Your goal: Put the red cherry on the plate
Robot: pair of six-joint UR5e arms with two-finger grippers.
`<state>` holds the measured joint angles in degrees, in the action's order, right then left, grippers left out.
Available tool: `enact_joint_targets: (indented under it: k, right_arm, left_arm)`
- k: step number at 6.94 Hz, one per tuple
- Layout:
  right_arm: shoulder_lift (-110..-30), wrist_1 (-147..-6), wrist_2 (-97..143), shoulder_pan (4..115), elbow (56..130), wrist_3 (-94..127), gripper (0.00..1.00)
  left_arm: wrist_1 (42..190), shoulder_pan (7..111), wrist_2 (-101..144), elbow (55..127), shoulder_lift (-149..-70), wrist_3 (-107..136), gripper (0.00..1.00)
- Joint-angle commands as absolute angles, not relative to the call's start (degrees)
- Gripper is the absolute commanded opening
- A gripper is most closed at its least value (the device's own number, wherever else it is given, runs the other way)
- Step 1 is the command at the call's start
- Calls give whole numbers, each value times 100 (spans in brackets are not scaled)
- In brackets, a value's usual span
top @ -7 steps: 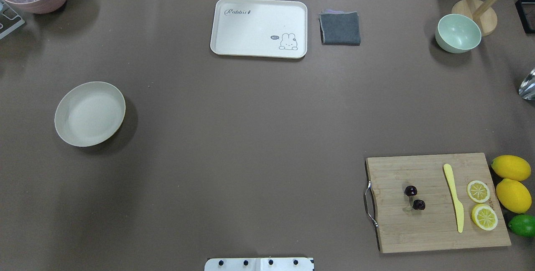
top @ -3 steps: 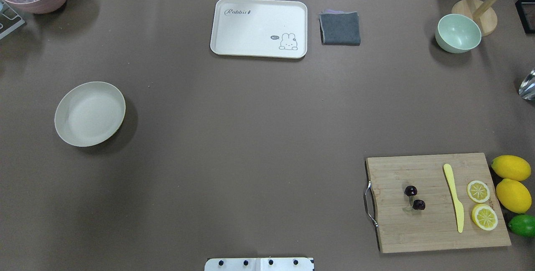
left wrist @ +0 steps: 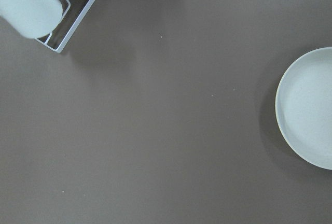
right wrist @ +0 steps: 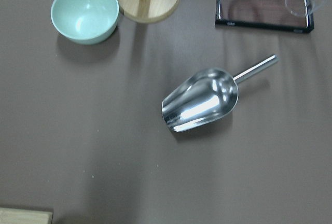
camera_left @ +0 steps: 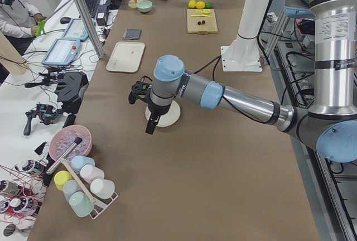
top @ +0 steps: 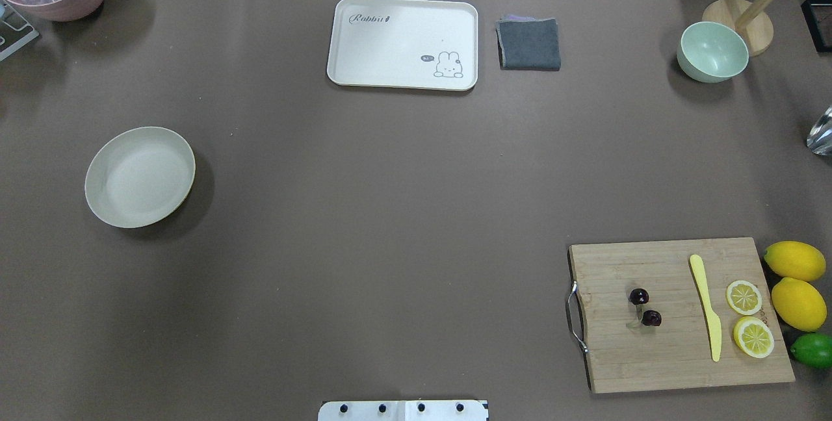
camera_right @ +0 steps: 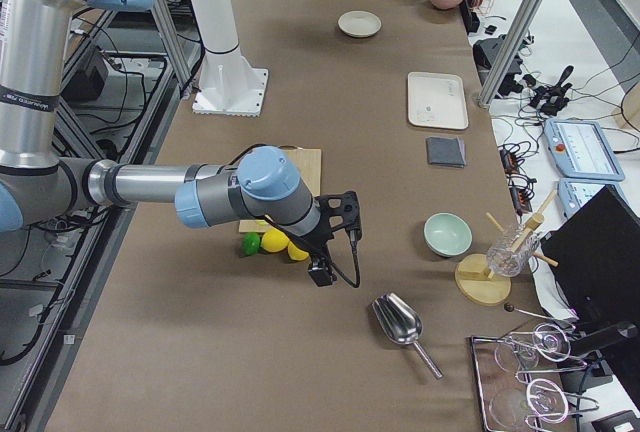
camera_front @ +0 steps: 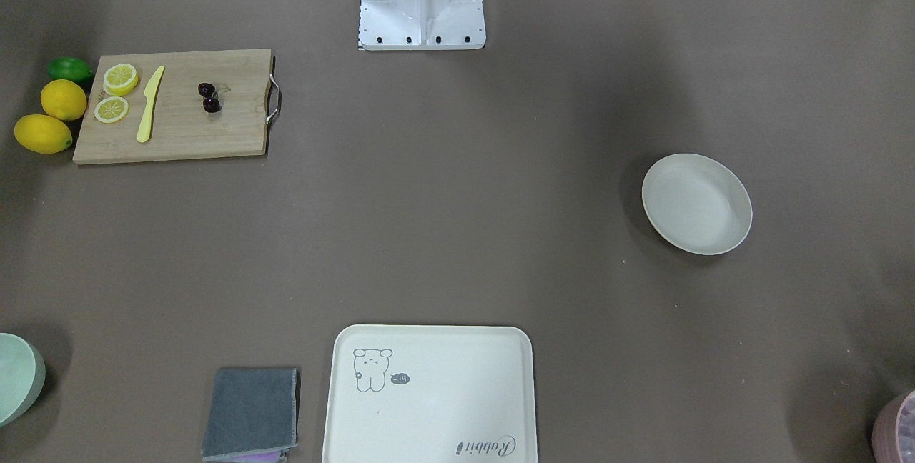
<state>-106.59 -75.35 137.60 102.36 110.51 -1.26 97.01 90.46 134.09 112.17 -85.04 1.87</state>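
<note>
The left gripper (camera_left: 153, 124) and right gripper (camera_right: 323, 267) hover over the table (camera_left: 212, 163), their fingers spread wide.

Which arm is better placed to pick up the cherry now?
Right. The cherry lies on the board on the robot's right, near the right claw; the left claw hangs by the plate.

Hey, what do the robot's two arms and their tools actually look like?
Both are built alike. The left arm and the right arm are shiny silver tubes linked by round grey joints with pale blue caps. Each ends in a black tool: the left tool and the right tool. A thin black cable loops beside the right tool.
</note>
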Motion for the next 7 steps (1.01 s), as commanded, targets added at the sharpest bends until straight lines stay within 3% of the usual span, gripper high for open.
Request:
enact_joint_targets:
  k: [1,4,7]
  right_arm:
    - [-10704,-7305,14639,10441,10802,-210,100]
    - [-11100,-5489,14582,10547,10302,-55,100]
    - [-10786,-5450,14127,8944,10379,2127,100]
  left_arm:
    - [10466,9088,13456,10890,-8596,185,98]
    - [11510,8966,13796,10469,-8508,245,98]
    - [12171,7195,14054,10327,-8578,2300,98]
